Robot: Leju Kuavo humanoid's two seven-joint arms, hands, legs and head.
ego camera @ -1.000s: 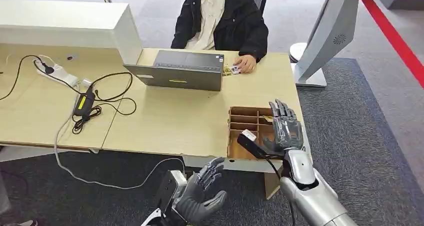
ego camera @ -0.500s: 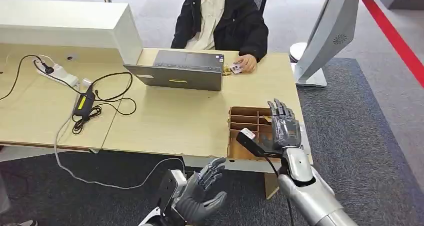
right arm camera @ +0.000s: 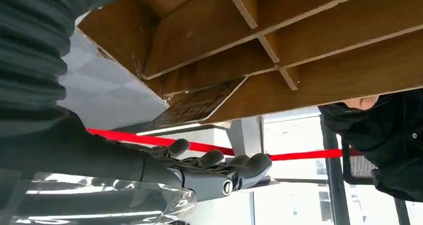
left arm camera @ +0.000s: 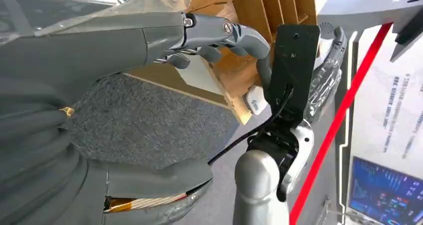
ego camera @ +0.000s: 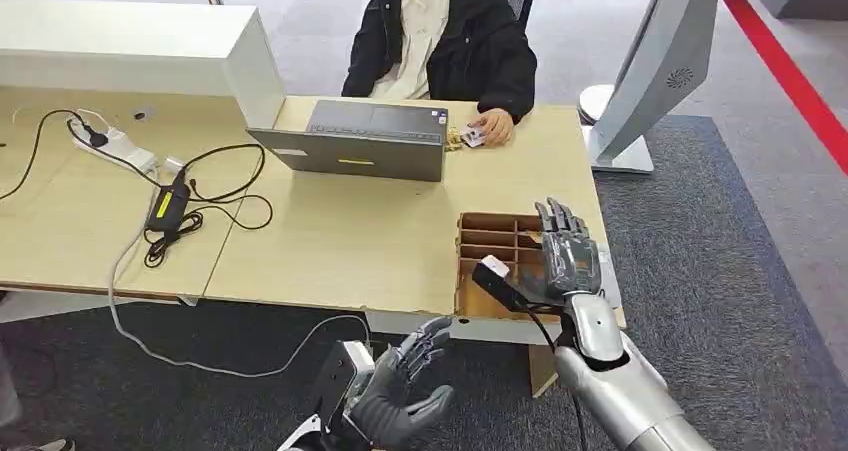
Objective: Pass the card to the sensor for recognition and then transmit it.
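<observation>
Right hand open above the brown cardboard divider box at the light wooden desk's front right corner; left hand open below the desk's front edge.

Both hands hold nothing, fingers spread. In the right wrist view, a flat pale-edged card seems to lean in a compartment at the box's right side, though the angle is poor. At the far edge, a seated person's hand rests beside a grey laptop.
</observation>
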